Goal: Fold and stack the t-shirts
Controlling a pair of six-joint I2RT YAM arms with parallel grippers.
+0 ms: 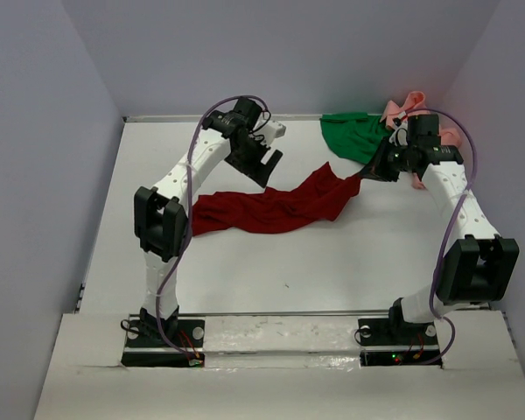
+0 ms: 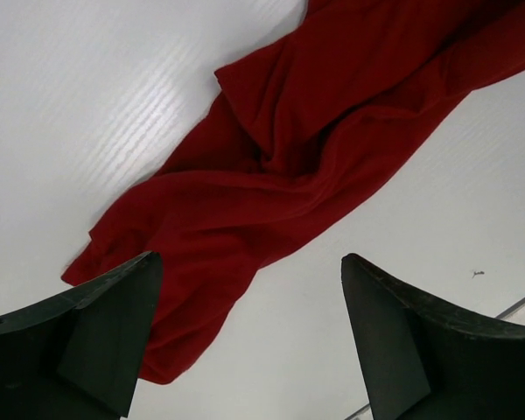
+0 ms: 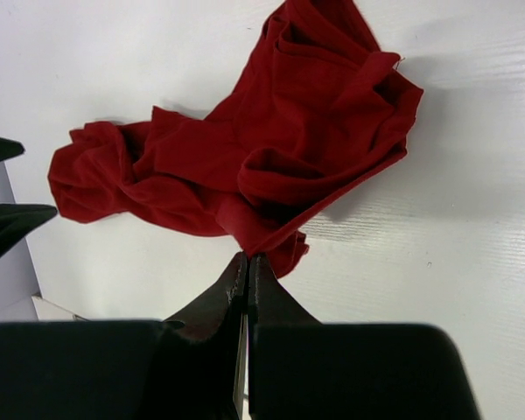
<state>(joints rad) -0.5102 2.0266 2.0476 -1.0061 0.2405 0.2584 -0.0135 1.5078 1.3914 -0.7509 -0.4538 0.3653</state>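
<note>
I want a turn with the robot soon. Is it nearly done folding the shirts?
Not nearly. Nothing looks folded or stacked yet. In hand: the right gripper is shut on an edge of the dark red t-shirt, which lies rumpled across the table, and the left gripper hangs open above it. Left to do: folding that one, then the green t-shirt and pink t-shirt, both crumpled in the far right corner.

The left arm (image 1: 179,179) and right arm (image 1: 459,206) are white shells joined by blocky black joint housings. A purple cable (image 1: 212,112) loops up each from its black base plate (image 1: 162,343); tiny red and green lights (image 1: 394,356) glow on the right one. The left gripper (image 2: 245,262) has matte black wedge fingers (image 2: 114,324).
</note>
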